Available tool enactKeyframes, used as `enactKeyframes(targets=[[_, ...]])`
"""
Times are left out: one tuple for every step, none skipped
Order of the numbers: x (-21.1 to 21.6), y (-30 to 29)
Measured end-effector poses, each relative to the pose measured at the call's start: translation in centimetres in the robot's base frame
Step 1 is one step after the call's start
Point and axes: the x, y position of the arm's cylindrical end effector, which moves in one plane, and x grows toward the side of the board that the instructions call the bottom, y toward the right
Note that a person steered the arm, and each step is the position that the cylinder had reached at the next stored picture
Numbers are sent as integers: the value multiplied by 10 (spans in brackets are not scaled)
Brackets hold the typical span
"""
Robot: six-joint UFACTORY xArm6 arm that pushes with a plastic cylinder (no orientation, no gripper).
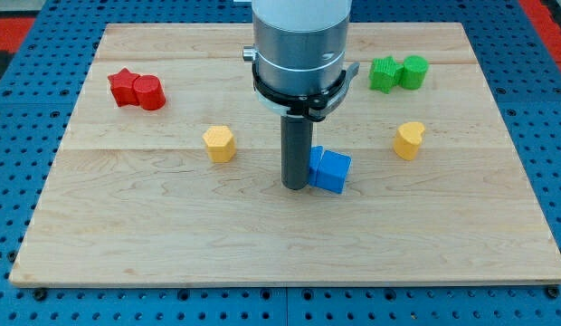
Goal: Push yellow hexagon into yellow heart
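The yellow hexagon (220,143) sits left of centre on the wooden board (172,244). The yellow heart (409,139) sits at the view's right, far from the hexagon. My tip (294,186) rests on the board near the centre, between the two yellow blocks. It is to the right of the hexagon and a little lower, apart from it. It touches or nearly touches the left side of the blue blocks (329,169).
Two blue blocks sit together right beside my tip; one is a cube, the other's shape is partly hidden. A red star (124,86) and a red cylinder (149,91) touch at the upper left. A green star (385,73) and a green cylinder (413,71) touch at the upper right.
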Motion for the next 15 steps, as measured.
enactKeyframes(targets=[[0,0],[15,-38],[22,-85],[20,-122],[-33,-125],[-45,-125],[-63,-105],[-75,-48],[-77,-6],[-77,-5],[-77,-20],[-82,-32],[-97,-32],[-112,-16],[-111,-2]])
